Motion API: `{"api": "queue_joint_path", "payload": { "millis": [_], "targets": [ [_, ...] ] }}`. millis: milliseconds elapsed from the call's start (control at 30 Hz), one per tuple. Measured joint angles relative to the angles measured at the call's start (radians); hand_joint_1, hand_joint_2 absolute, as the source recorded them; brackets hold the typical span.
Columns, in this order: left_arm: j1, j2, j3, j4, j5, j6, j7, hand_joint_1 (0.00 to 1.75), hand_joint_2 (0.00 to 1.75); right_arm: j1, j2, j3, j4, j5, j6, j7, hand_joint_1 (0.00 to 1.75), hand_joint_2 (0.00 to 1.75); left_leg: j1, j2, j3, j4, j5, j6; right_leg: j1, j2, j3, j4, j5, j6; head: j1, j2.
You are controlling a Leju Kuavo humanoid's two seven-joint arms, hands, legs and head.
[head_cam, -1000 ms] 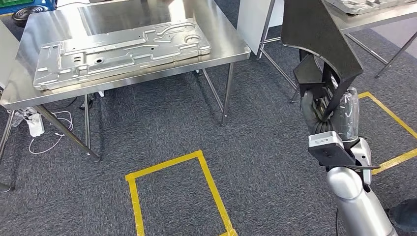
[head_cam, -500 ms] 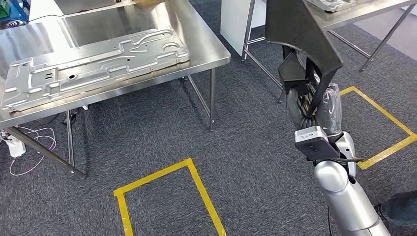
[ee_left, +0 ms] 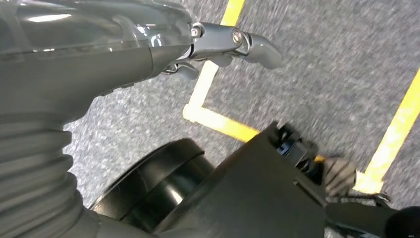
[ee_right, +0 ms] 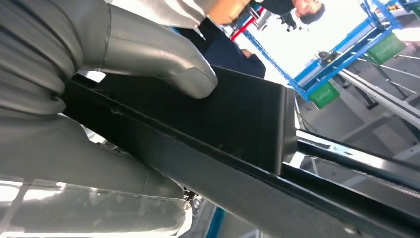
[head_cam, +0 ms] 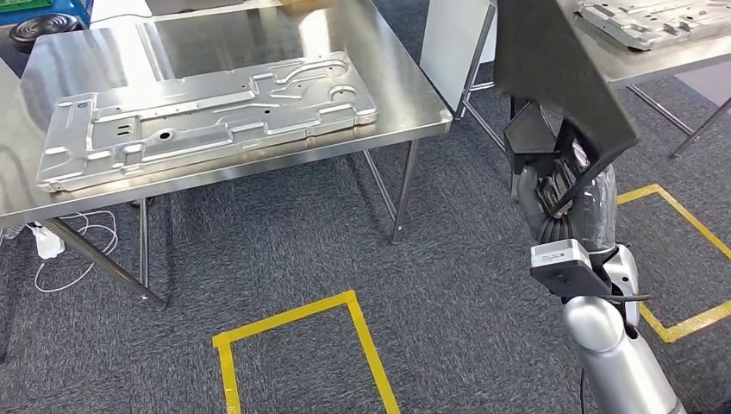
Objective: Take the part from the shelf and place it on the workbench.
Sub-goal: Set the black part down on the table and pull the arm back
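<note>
Part [head_cam: 552, 69] big, black, held high by right hand [head_cam: 556, 185] | left hand [ee_left: 218, 47] holding nothing, fingers apart | could bump table [head_cam: 414, 95] edge, slip, fall on floor

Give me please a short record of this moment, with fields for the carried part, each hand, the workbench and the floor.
carried part: large black angular part, held up at the robot's right side
right hand: right hand grips the black part from below, thumb pressed on it
left hand: left hand hangs over the carpet, holding nothing
workbench: stainless steel table bearing a long stamped silver metal panel
floor: grey carpet with yellow tape outlines
</note>
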Motion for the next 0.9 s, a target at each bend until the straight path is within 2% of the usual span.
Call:
{"api": "queue_joint_path", "payload": {
  "millis": [33,67,133,167,200,233,300,333,367,400,433,467,500,533,567,633,700,767,833,867,900],
  "targets": [
    [0.0,0.0,0.0,0.001,0.0,0.0,0.0,0.0,1.75,-0.001,0.0,0.0,0.0,0.007,0.0,0.001,1.75,1.75,0.0,-0.001,0.007,-0.003,-0.009,-0.005,0.004,0.001,0.009,-0.03,0.032,-0.008,0.001,0.0],
    [0.0,-0.001,0.0,0.001,0.0,0.0,0.0,0.0,1.75,-0.001,0.0,0.0,0.001,0.012,0.0,0.003,1.75,1.75,-0.001,-0.001,0.012,-0.004,-0.013,-0.01,0.008,0.001,0.015,-0.042,0.042,-0.016,0.0,0.0],
    [-0.001,-0.001,0.0,0.001,-0.001,0.0,0.0,0.0,1.75,-0.003,0.0,0.0,0.001,0.02,-0.001,0.007,1.75,1.75,-0.002,-0.001,0.018,-0.001,-0.012,-0.02,0.005,-0.001,0.037,-0.051,0.036,-0.028,-0.002,0.0],
    [-0.001,-0.001,0.0,0.001,-0.001,0.0,0.0,0.0,1.75,-0.005,0.0,-0.001,0.001,0.022,-0.002,0.008,1.75,1.75,-0.003,0.002,0.011,0.023,-0.004,-0.024,0.001,-0.003,0.049,-0.058,0.032,-0.034,-0.004,0.0],
    [-0.001,-0.001,0.0,0.001,-0.001,0.0,0.0,0.0,1.75,-0.006,0.0,0.0,0.001,0.024,-0.003,0.009,1.75,1.75,-0.003,0.006,-0.01,0.064,0.0,-0.028,-0.005,-0.006,0.063,-0.064,0.027,-0.04,-0.008,0.0],
    [-0.002,-0.001,0.0,0.001,-0.001,0.0,-0.001,0.0,1.75,-0.007,0.0,0.0,0.001,0.026,-0.003,0.01,1.75,1.75,-0.002,0.01,-0.044,0.122,-0.002,-0.032,-0.008,-0.011,0.076,-0.069,0.021,-0.044,-0.013,0.0],
    [-0.006,0.0,0.0,0.001,0.0,0.0,-0.003,0.0,1.75,-0.008,0.0,0.003,0.001,0.031,-0.004,0.011,1.75,1.75,0.004,0.016,-0.13,0.238,-0.043,-0.04,-0.012,-0.02,0.098,-0.071,0.002,-0.047,-0.023,0.0],
    [-0.008,0.0,0.0,0.001,0.001,0.0,-0.004,0.0,1.75,-0.007,0.0,0.004,0.001,0.032,-0.004,0.011,1.75,1.75,0.008,0.018,-0.161,0.269,-0.067,-0.044,-0.015,-0.025,0.111,-0.071,-0.009,-0.044,-0.026,0.0],
    [-0.009,0.0,0.0,0.001,0.001,0.0,-0.005,0.0,1.75,-0.007,0.001,0.006,0.001,0.033,-0.004,0.011,1.75,1.75,0.012,0.019,-0.179,0.272,-0.077,-0.048,-0.018,-0.03,0.126,-0.071,-0.021,-0.04,-0.029,0.0],
    [-0.01,0.001,0.0,0.001,0.001,0.0,-0.005,0.0,1.75,-0.007,0.001,0.009,0.001,0.033,-0.004,0.011,1.75,1.75,0.016,0.022,-0.182,0.244,-0.062,-0.052,-0.024,-0.035,0.143,-0.071,-0.033,-0.035,-0.031,0.0],
    [-0.01,0.001,0.0,0.0,0.0,0.0,-0.004,0.0,1.75,-0.007,0.001,0.01,0.001,0.034,-0.005,0.012,1.75,1.75,0.022,0.03,-0.175,0.19,-0.022,-0.058,-0.029,-0.04,0.162,-0.071,-0.047,-0.029,-0.035,0.0],
    [-0.009,0.001,0.0,0.001,0.0,0.0,-0.003,0.0,1.75,-0.007,0.001,0.012,0.001,0.034,-0.005,0.012,1.75,1.75,0.028,0.048,-0.166,0.13,0.035,-0.065,-0.033,-0.045,0.176,-0.071,-0.06,-0.021,-0.04,0.0],
    [-0.008,0.002,0.0,0.002,0.0,0.0,-0.002,0.0,1.75,-0.007,0.001,0.013,0.001,0.035,-0.005,0.012,1.75,1.75,0.031,0.067,-0.161,0.081,0.076,-0.066,-0.034,-0.049,0.19,-0.069,-0.072,-0.013,-0.047,0.0],
    [-0.008,0.002,0.001,0.003,0.0,0.0,-0.002,0.0,1.75,-0.008,0.001,0.014,0.001,0.035,-0.006,0.013,1.75,1.75,0.032,0.081,-0.16,0.052,0.107,-0.063,-0.031,-0.054,0.198,-0.068,-0.083,-0.004,-0.051,0.0],
    [-0.008,0.002,0.001,0.003,0.001,0.0,-0.002,0.0,1.75,-0.008,0.001,0.014,0.001,0.035,-0.007,0.013,1.75,1.75,0.031,0.086,-0.164,0.043,0.118,-0.055,-0.027,-0.058,0.205,-0.068,-0.089,0.004,-0.053,0.0],
    [-0.011,0.002,0.001,0.002,0.001,0.0,-0.003,0.0,1.75,-0.009,0.002,0.015,0.0,0.036,-0.008,0.013,1.75,1.75,0.029,0.065,-0.165,0.046,0.111,-0.036,-0.026,-0.063,0.214,-0.068,-0.092,0.016,-0.048,0.0],
    [-0.013,0.002,0.001,0.002,0.001,0.0,-0.003,0.0,1.75,-0.009,0.002,0.015,0.0,0.038,-0.01,0.013,1.75,1.75,0.03,0.041,-0.155,0.041,0.104,-0.024,-0.03,-0.046,0.192,-0.028,-0.088,0.022,-0.041,0.0],
    [-0.012,0.002,0.001,0.002,0.001,0.0,-0.003,0.0,1.75,-0.008,0.002,0.014,0.0,0.038,-0.011,0.014,1.75,1.75,0.029,0.018,-0.142,0.035,0.097,-0.014,-0.028,-0.024,0.12,0.079,-0.107,0.022,-0.028,0.0],
    [-0.011,0.002,0.001,0.002,0.001,0.0,-0.003,0.0,1.75,-0.006,0.002,0.013,0.001,0.038,-0.012,0.014,1.75,1.75,0.025,-0.007,-0.13,0.033,0.086,-0.006,-0.021,-0.016,0.031,0.188,-0.157,0.018,-0.014,0.0],
    [-0.01,0.002,0.001,0.002,0.001,0.0,-0.003,0.0,1.75,-0.005,0.002,0.014,0.001,0.038,-0.013,0.015,1.75,1.75,0.022,-0.021,-0.121,0.033,0.078,-0.003,-0.018,-0.015,0.0,0.209,-0.172,0.016,-0.007,0.0],
    [-0.009,0.002,0.001,0.002,0.001,0.0,-0.003,0.0,1.75,-0.004,0.002,0.014,0.001,0.039,-0.013,0.015,1.75,1.75,0.02,-0.035,-0.109,0.033,0.07,-0.002,-0.015,-0.013,-0.016,0.198,-0.167,0.013,-0.003,0.0]
  ]
}}
